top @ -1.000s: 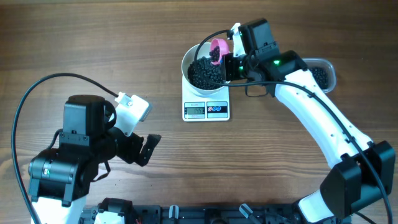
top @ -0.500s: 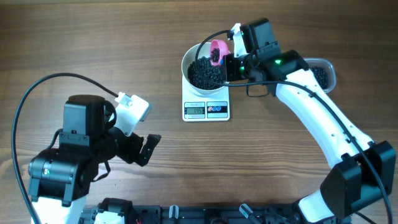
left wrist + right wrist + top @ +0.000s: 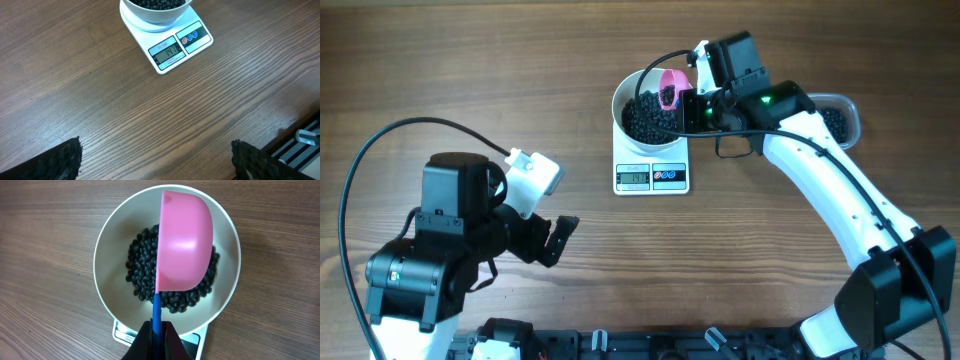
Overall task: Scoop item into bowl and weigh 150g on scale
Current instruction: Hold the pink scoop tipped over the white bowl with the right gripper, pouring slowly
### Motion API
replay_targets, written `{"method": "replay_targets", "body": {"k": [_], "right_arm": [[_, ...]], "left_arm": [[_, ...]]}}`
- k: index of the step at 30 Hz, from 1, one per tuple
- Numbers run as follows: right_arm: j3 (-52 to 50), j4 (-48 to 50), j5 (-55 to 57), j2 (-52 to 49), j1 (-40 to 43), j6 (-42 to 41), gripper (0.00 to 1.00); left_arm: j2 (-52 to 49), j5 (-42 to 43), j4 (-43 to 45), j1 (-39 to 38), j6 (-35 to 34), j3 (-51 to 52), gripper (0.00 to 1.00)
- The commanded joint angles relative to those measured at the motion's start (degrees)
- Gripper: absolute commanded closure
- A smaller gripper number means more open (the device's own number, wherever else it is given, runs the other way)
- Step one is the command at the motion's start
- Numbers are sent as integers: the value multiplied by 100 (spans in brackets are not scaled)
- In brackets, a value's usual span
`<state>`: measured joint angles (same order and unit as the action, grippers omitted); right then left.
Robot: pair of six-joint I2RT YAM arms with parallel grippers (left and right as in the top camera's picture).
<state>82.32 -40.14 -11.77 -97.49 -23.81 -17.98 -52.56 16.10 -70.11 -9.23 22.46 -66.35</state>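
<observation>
The white bowl point(image 3: 619, 100) stands on the small white scale point(image 3: 652, 177) and holds a dark heap of the item point(image 3: 646, 120). My right gripper point(image 3: 688, 105) is shut on the blue handle point(image 3: 157, 311) of a pink scoop point(image 3: 184, 250). The scoop hangs over the bowl point(image 3: 107, 245), rolled so its rounded back faces the right wrist camera, above the black pellets point(image 3: 142, 275). My left gripper point(image 3: 556, 240) rests far off at the lower left, open and empty. Its view shows the scale point(image 3: 172, 50) with lit display and the bowl point(image 3: 157, 15) ahead.
A clear plastic tub point(image 3: 842, 112) with more black pellets sits at the right, partly under the right arm. The left arm's cable loops over the table at the left. Bare wooden table lies between the left gripper point(image 3: 156, 155) and the scale.
The pink scoop has rolled further over above the bowl. Both arms otherwise hold their places.
</observation>
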Motion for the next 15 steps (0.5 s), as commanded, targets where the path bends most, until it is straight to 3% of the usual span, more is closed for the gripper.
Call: {"method": "replay_targets", "body": {"k": [1, 4, 8, 15], "right_arm": [[72, 400, -212, 33, -7, -332, 96], [70, 162, -59, 9, -96, 175, 96], [70, 227, 195, 26, -98, -291, 96], [70, 42, 168, 11, -101, 83, 96]], "left_arm": [[9, -13, 17, 39, 116, -85, 0], [9, -13, 17, 42, 116, -85, 0], [9, -13, 17, 42, 116, -85, 0], [9, -13, 17, 39, 116, -85, 0]]}}
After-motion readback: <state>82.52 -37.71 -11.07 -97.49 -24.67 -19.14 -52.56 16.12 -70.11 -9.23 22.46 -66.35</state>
